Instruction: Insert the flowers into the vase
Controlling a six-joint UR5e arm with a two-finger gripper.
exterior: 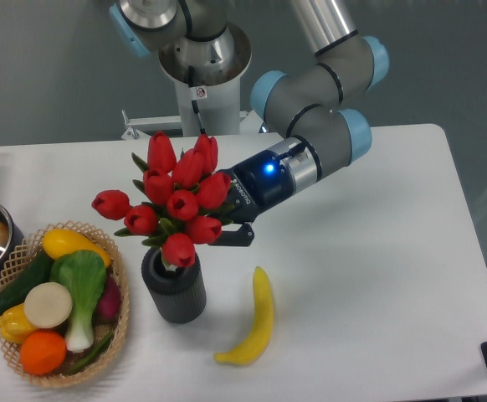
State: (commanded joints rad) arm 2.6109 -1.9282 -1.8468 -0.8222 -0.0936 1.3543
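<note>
1. Fixed camera, the only view. The flowers (pixel 172 199) hang over the vase (pixel 174 285), lowest bloom at the rim, stems seemingly just entering the round opening; how deep they sit is hidden by the blooms.
2. The claw (pixel 227 226) comes in from the right, behind the bouquet. It appears closed on the flowers low in the bunch, but the contact itself is masked by petals and leaves.
3. Vase stands upright on the white bench (pixel 377 251), between a wicker basket (pixel 120 293) of vegetables and a banana (pixel 256 322), touching neither.
4. Handling, as a judgement: artificial tulips look light, heads soft and springy, leaves apt to snag the rim. The bound stems are the stiff part, best held there, below the blooms.
5. The bouquet is wider than the opening, so only stems go in. The vase seems short and stable, though a sideways push could tip it.
</note>
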